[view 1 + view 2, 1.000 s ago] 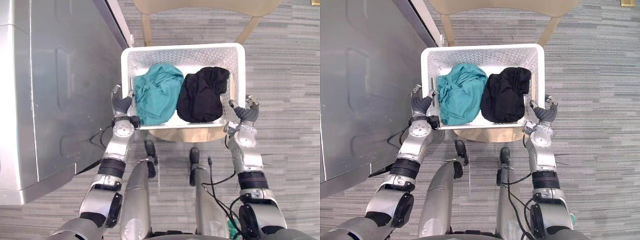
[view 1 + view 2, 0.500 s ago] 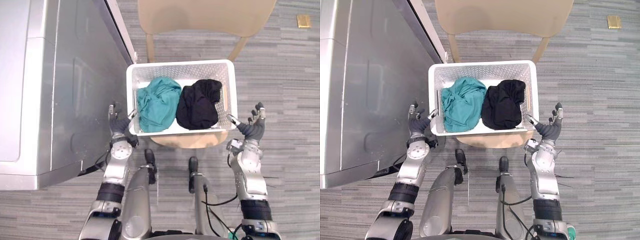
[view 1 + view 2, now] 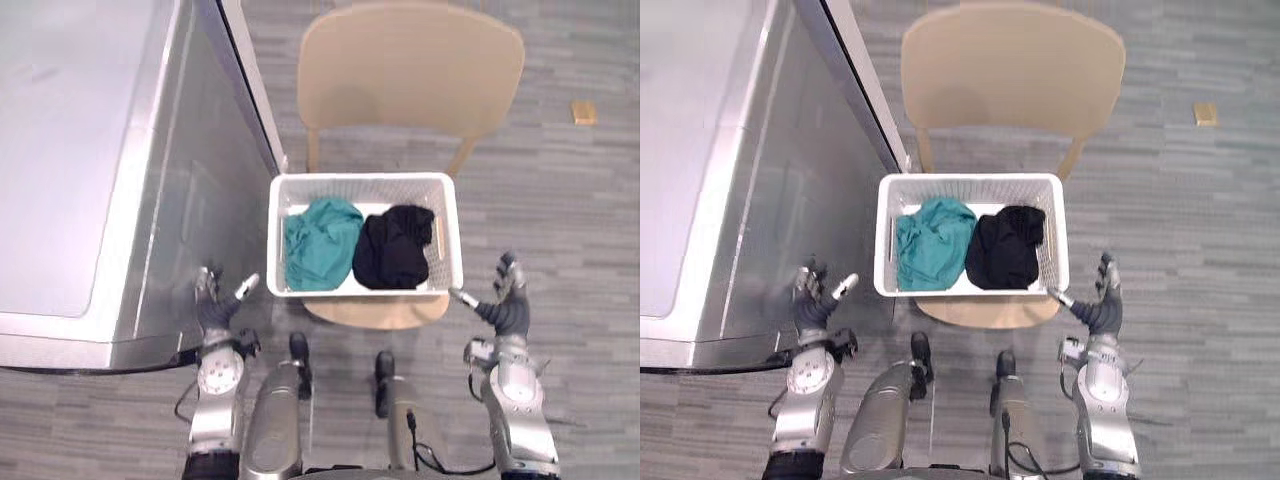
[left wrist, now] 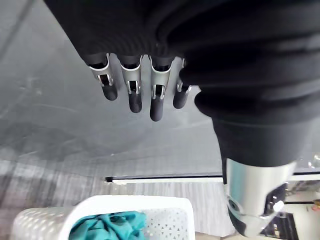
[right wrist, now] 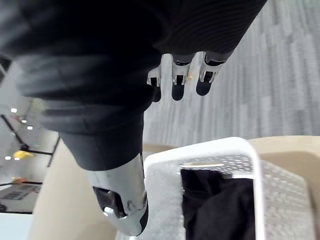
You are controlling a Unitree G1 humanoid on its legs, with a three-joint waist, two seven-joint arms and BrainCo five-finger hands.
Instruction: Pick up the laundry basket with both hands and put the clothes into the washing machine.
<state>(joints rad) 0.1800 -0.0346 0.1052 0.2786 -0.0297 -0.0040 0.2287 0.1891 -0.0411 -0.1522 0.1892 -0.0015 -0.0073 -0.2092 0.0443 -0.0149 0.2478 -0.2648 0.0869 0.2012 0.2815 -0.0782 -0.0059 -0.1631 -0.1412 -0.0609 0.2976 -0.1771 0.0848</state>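
One basket [image 3: 362,180] on one chair [image 3: 410,70] holds a teal cloth [image 3: 318,245] and a black cloth [image 3: 393,248]; the left hand [image 3: 215,308] and right hand [image 3: 508,308] flank it, splayed, empty.

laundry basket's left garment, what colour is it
The garment is teal; it shows best in the left eye view.

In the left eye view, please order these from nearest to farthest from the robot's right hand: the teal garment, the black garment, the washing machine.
From the right hand:
1. black garment, in the right half of the laundry basket.
2. teal garment, in its left half.
3. washing machine, at the far left.
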